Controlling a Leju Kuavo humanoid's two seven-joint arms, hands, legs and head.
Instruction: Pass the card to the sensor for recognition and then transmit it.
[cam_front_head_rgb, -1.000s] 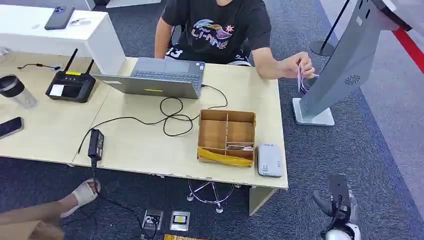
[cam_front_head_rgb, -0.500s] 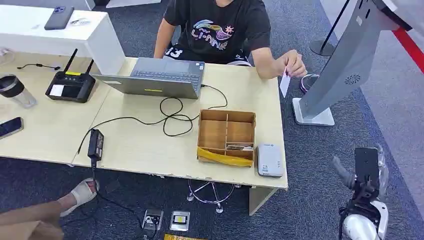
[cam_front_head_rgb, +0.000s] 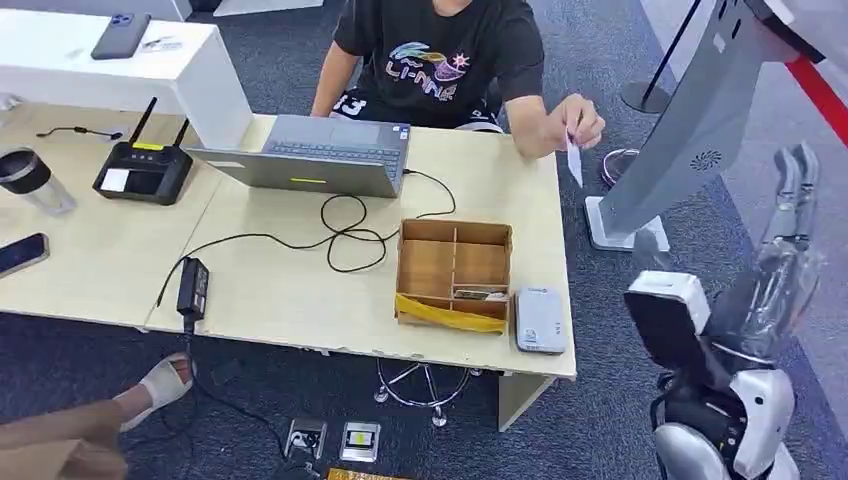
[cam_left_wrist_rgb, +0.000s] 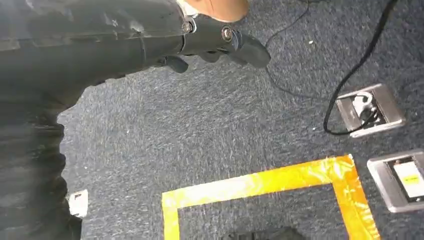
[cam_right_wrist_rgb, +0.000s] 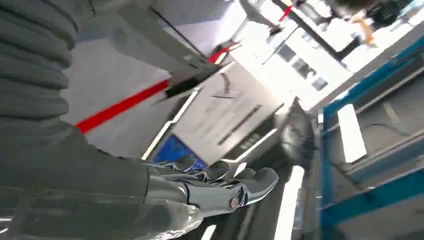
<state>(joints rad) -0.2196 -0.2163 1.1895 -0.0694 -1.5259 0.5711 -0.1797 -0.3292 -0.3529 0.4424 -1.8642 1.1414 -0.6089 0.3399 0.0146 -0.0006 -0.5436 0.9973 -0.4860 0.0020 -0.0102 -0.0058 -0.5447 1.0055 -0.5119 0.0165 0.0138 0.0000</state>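
Note:
A seated person in a black shirt pinches a white card (cam_front_head_rgb: 573, 161) over the table's far right corner. My right hand (cam_front_head_rgb: 795, 190) is raised beside the grey kiosk sensor (cam_front_head_rgb: 700, 130), fingers stretched upward and holding nothing. It is right of the card and apart from it. In the right wrist view the right hand (cam_right_wrist_rgb: 215, 185) lies flat and empty with the kiosk screen (cam_right_wrist_rgb: 225, 110) beyond it. My left hand (cam_left_wrist_rgb: 220, 42) hangs over the carpet and grips nothing. A small white card reader (cam_front_head_rgb: 540, 320) lies at the table's near right corner.
On the wooden table (cam_front_head_rgb: 280, 290) stand a cardboard divider box (cam_front_head_rgb: 453, 272), a laptop (cam_front_head_rgb: 320, 155), a router (cam_front_head_rgb: 142, 168), cables and a power brick (cam_front_head_rgb: 191, 287). The kiosk base (cam_front_head_rgb: 620, 232) sits on the carpet. Floor sockets (cam_left_wrist_rgb: 370, 110) and orange tape (cam_left_wrist_rgb: 260, 185) lie below.
My right arm has swung up from low near the floor to beside the kiosk. The person has drawn the card back from the kiosk toward the table corner.

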